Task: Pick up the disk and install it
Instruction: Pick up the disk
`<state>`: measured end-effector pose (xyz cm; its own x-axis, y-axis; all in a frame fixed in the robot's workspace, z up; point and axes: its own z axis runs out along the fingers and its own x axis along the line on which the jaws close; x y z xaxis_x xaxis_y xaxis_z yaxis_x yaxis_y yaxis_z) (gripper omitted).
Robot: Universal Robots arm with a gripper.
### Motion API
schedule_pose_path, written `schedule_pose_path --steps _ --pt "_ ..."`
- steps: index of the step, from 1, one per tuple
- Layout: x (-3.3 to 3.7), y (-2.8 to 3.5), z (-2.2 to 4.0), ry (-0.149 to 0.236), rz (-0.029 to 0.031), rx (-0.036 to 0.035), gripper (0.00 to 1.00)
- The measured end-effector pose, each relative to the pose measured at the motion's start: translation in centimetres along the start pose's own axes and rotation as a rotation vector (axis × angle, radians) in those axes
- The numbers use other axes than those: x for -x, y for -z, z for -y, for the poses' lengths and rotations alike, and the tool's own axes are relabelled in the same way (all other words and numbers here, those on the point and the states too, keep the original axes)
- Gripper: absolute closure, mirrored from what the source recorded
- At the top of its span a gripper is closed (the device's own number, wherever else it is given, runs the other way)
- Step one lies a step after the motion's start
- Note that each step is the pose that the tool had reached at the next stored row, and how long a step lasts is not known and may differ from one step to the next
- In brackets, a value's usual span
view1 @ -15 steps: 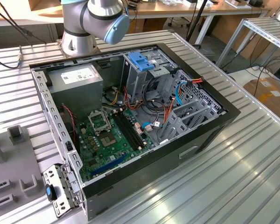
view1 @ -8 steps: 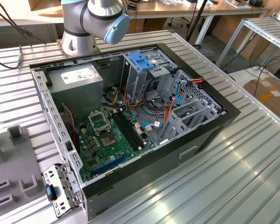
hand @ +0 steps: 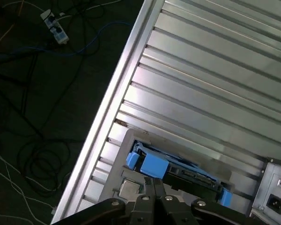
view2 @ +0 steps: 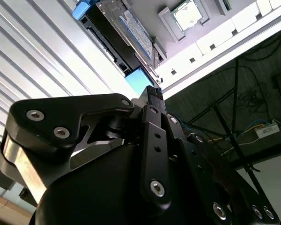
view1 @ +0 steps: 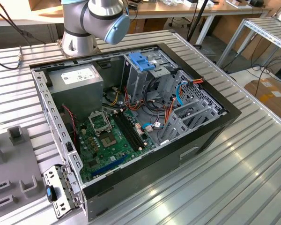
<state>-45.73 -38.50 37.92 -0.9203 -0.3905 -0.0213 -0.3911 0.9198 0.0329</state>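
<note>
The disk [hand: 187, 174] is a silver drive clipped in a blue plastic bracket [hand: 150, 164]. It lies in a grey holder near the edge of the ribbed metal table. In the second wrist view the disk [view2: 133, 29] shows its white and blue label. My gripper [hand: 155, 183] hangs over the bracket's blue end, fingers drawn together with nothing between them. In the second wrist view the gripper [view2: 154, 93] seems to have its tips close to the blue plastic; I cannot tell if they touch it. The open computer case [view1: 210, 123] lies on the table with its blue-topped drive cage [view1: 143, 62].
Inside the case are a grey power supply [view1: 77, 79], a green motherboard [view1: 110, 140] and loose cables. The arm's base [view1: 96, 23] stands behind the case. A processor in a grey tray [view2: 187, 14] sits beyond the disk. Past the table edge [hand: 107, 117], cables lie on a dark floor.
</note>
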Motion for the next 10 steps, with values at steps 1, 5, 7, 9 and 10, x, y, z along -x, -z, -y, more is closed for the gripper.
schedule_pose_path --steps 1,5,7,9,10 --pt "0.0 -0.01 0.0 0.017 -0.0008 0.0 0.89" --pt "0.0 -0.1 0.0 0.09 -0.004 0.0001 0.89" --pt "0.0 -0.19 0.01 0.15 -0.0067 -0.0004 0.89" --pt "0.0 -0.25 0.01 0.19 -0.0087 -0.0009 0.89" --pt "0.0 -0.28 0.01 0.209 -0.0096 -0.0013 0.89"
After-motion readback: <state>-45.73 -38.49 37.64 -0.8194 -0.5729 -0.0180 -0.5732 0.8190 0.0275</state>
